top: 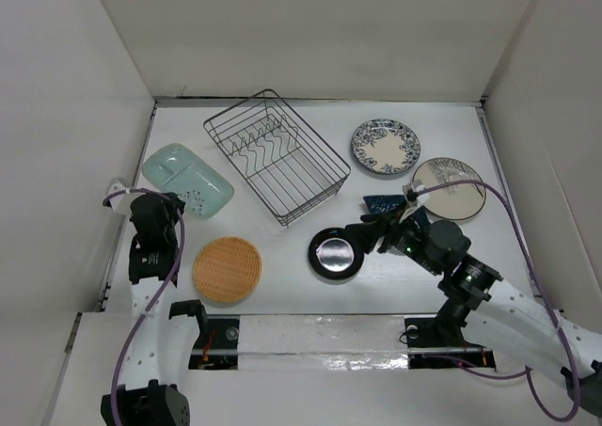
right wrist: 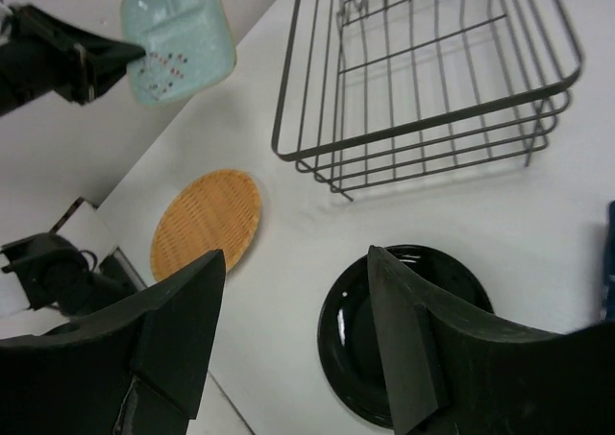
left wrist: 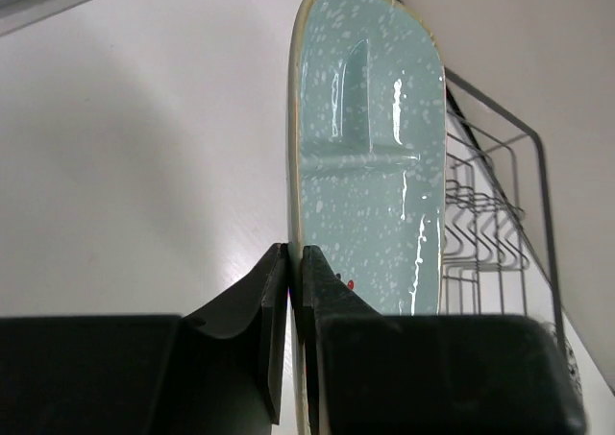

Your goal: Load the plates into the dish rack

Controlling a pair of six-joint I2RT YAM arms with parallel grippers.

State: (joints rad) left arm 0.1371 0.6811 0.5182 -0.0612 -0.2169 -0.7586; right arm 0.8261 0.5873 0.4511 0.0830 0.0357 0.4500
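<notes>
The silver wire dish rack [top: 277, 155] stands at the back centre, with no plates in it. My left gripper [top: 167, 203] is shut on the rim of the pale green plate [top: 187, 179], seen edge-on in the left wrist view [left wrist: 370, 166]. My right gripper [right wrist: 296, 262] is open, hovering above the small glossy black plate [top: 336, 254], its right finger over the plate's left part [right wrist: 408, 339]. The tan woven disc [top: 227, 269] lies at the front left. The blue-white floral plate [top: 386, 146], the cream plate with dark rim [top: 450, 188] and the dark blue leaf-shaped plate [top: 384, 203] lie at the right.
White walls enclose the table on three sides. The rack also shows in the right wrist view [right wrist: 432, 70], beyond the black plate. A taped strip [top: 320, 337] runs along the near edge between the arm bases.
</notes>
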